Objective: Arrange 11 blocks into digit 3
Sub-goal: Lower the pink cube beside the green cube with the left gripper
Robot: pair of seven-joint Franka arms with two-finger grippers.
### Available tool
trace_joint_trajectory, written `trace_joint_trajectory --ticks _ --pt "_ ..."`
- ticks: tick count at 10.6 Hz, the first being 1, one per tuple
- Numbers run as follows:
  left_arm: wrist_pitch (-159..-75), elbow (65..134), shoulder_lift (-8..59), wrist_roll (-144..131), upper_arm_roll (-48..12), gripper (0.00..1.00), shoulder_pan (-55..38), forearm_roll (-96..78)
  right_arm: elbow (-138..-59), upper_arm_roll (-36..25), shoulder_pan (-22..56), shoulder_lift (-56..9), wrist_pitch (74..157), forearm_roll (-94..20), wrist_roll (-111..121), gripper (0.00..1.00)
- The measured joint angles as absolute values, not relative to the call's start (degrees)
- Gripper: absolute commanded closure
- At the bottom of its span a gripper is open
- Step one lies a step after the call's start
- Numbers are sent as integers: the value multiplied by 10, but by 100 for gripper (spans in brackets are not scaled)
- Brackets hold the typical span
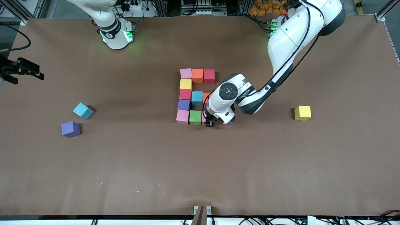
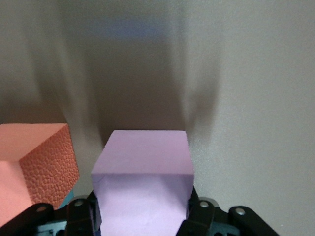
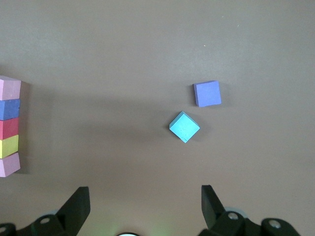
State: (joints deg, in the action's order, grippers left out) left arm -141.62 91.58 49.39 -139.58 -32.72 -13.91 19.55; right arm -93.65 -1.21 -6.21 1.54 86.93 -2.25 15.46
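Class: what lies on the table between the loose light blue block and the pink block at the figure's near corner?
Nothing: between light blue block and pink block, the front view shows bare table.

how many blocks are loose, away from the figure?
3: a light blue block and a purple block toward the right arm's end, purple nearer the front camera; a yellow block toward the left arm's end. The left arm may hide more.

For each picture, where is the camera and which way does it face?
Front view: high across the table, facing both arms and the block figure.
Left wrist view: on the left arm, facing the pink block in the left gripper.
Right wrist view: on the right arm, facing down; right gripper open.
Shared: light blue block.
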Motion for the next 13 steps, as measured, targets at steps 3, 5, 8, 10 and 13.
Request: trace_joint_trajectory --ticks 3,5,8,10,13 --pt "-1416 916 494 -1396 -327 53 -139 196 -936 -12 -62 15 869 -22 155 0" --pt "-1416 916 494 -1396 -327 0 -139 196 -937 -12 -62 15 869 -22 155 0" --pt "-1417 916 494 -1395 -327 0 -140 196 -936 -12 -62 15 869 -22 155 0" --pt "-1419 914 493 -1395 -328 0 -142 196 -936 -12 -62 15 868 -22 155 0" --pt "-1415 909 477 -1395 -331 0 -142 197 -936 -12 -62 15 867 -22 155 0"
